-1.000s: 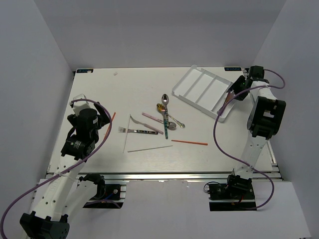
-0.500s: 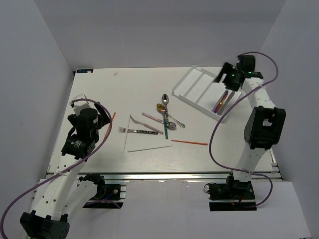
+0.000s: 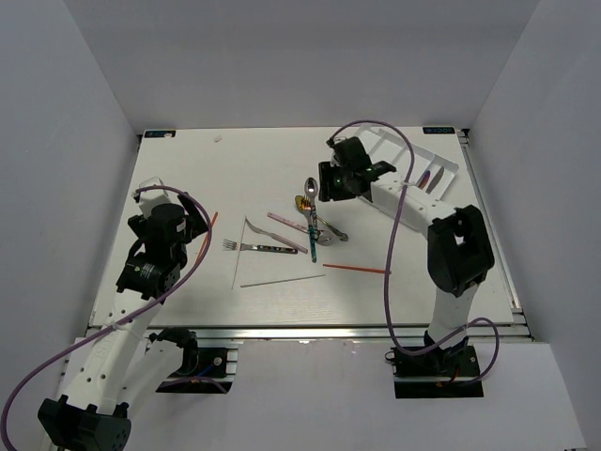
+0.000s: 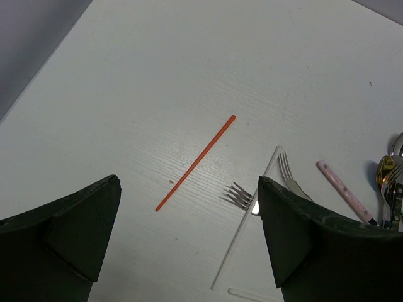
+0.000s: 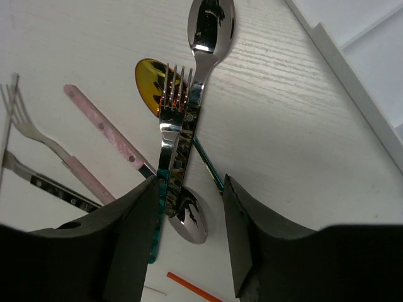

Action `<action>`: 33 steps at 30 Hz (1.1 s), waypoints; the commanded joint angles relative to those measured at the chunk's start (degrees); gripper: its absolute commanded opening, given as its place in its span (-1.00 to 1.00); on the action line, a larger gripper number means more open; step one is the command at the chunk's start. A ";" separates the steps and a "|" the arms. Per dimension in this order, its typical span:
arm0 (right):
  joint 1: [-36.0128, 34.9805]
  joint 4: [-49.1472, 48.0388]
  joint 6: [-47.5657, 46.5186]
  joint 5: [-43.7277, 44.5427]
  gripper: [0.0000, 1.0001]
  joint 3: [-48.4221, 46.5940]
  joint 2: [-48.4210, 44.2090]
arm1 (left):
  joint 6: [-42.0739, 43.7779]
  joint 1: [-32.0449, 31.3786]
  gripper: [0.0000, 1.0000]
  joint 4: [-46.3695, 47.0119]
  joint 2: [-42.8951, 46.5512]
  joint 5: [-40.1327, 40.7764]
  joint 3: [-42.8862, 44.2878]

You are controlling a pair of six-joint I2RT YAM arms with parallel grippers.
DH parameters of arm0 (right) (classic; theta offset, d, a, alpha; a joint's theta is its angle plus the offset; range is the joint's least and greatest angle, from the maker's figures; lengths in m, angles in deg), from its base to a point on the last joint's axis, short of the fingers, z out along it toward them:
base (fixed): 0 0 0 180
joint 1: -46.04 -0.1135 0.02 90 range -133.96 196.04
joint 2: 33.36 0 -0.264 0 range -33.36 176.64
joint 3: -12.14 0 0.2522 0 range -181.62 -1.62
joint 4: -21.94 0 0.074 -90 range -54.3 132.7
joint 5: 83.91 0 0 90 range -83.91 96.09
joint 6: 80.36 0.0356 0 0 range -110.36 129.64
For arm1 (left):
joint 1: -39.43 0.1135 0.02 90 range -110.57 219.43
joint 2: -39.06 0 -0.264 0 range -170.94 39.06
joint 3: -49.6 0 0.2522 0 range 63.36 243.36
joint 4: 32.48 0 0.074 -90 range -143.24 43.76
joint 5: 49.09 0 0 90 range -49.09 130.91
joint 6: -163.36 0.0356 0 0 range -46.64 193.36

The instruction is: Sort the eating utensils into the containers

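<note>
Swung from tray point(image 3: 449, 162) to fork point(image 5: 172, 123), right fingers point(image 5: 123, 242) are parted, empty; left fingers point(image 4: 63, 229) are spread wide. Descent and closure on it are required next.

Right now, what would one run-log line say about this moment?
left gripper: open, empty | right gripper: open over cutlery pile | tray: iridescent utensil inside

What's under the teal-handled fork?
A gold spoon bowl lies under the fork's tines; a silver spoon bowl pokes out beneath its handle. Anything directly below the fork's neck is covered.

Mirror-glossy metal spoon point(image 5: 211, 25); matt white table point(image 5: 82, 38) (faint wood grain)
</note>
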 commanded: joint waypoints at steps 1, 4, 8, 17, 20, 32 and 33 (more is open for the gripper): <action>-2.36 -1.35 3.06 7.15 0.00 -2.70 2.79 | 0.49 0.32 0.96 0.08 0.24 0.97 -0.03; -4.12 -0.46 3.24 7.94 -0.06 -4.90 6.22 | 0.49 0.32 0.96 0.35 0.15 0.89 -0.12; -5.10 1.29 3.41 8.83 -0.11 -8.24 11.66 | 0.49 0.32 0.96 0.35 -0.03 0.62 -0.03; -5.45 1.47 4.21 10.93 -0.30 -10.97 16.42 | 0.58 0.32 0.96 0.35 0.23 0.18 -0.12; -5.45 1.38 4.21 10.67 -0.34 -11.49 17.73 | 0.58 0.32 0.96 0.35 0.50 0.01 -0.12; -5.45 1.64 5.43 11.20 -0.57 -12.02 20.02 | 0.58 0.32 0.96 0.35 0.94 -0.34 -0.20; -5.45 1.65 5.61 11.20 -0.59 -12.02 20.02 | 0.58 0.32 0.96 0.35 0.94 -0.34 -0.12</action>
